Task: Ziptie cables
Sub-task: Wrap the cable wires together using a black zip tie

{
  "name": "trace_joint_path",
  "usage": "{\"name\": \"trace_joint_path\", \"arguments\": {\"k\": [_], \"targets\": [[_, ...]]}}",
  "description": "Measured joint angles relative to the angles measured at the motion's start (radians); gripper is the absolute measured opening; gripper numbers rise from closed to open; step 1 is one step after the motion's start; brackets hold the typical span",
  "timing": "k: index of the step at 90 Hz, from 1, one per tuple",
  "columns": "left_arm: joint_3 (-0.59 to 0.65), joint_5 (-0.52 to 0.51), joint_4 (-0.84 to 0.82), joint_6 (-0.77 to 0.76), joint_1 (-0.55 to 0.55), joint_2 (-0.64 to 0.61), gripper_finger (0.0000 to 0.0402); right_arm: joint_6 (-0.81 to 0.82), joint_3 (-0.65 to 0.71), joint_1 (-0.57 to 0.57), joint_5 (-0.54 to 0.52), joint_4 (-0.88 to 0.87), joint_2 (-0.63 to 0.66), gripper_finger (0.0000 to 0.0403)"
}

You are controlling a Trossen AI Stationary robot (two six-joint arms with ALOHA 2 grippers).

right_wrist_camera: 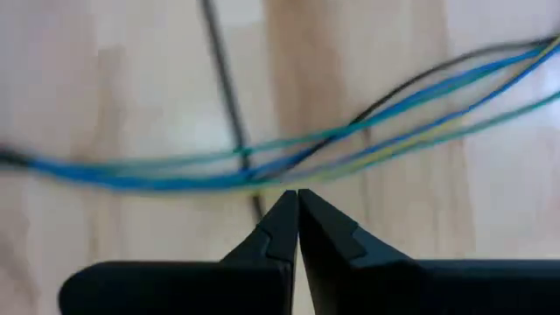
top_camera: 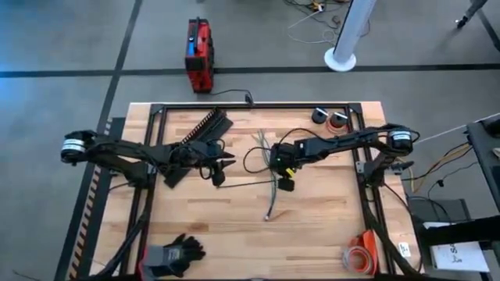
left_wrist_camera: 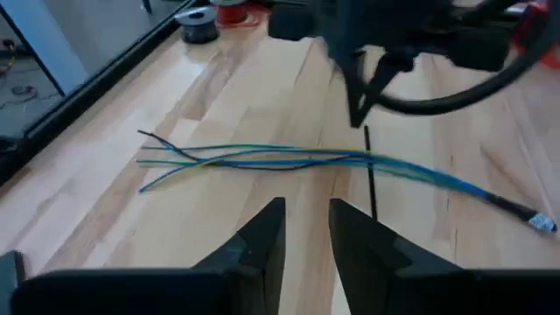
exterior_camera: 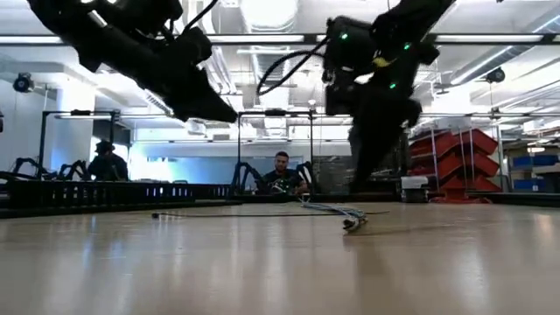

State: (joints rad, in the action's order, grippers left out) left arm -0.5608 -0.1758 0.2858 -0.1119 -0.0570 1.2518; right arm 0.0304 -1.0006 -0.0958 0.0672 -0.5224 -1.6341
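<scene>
The cables [top_camera: 271, 183] lie flat on the wooden table [top_camera: 328, 226], near its middle, a thin bundle running from a fanned end at 12 o'clock down to a bound tip at 6 o'clock. A thin black strip [left_wrist_camera: 371, 175] lies crosswise under them.

The right gripper [right_wrist_camera: 297, 203] hangs just above the bundle near its middle, fingers pressed together tip to tip with nothing between them; the wires [right_wrist_camera: 367, 144] pass just beyond the tips.

The left gripper [left_wrist_camera: 306, 219] waits off at 9 o'clock from the bundle, fingers [left_wrist_camera: 262, 236] a narrow gap apart and empty, pointed toward the wires.

A slotted black strip [top_camera: 205, 125] sits at 11 o'clock from the left gripper. Gloves [top_camera: 176, 254] rest at the table's 7 o'clock corner. Two people [exterior_camera: 280, 175] are seated in the room behind.
</scene>
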Motion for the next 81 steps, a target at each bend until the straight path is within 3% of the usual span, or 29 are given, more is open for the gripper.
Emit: {"name": "trace_joint_path", "arguments": {"k": [16, 41, 81], "targets": [[-0.001, 0.001, 0.138, 0.018, 0.001, 0.108, 0.0075, 0.004, 0.095, 0.021, -0.002, 0.066, 0.084, 0.0000], [-0.028, 0.002, 0.171, 0.025, 0.001, 0.245, 0.0075, 0.022, 0.204, 0.025, 0.020, 0.250, 0.029, 0.0000], [-0.055, 0.002, 0.088, 0.056, 0.001, 0.262, 0.0075, -0.007, 0.200, 0.018, 0.012, 0.292, -0.033, 0.0000]]}}
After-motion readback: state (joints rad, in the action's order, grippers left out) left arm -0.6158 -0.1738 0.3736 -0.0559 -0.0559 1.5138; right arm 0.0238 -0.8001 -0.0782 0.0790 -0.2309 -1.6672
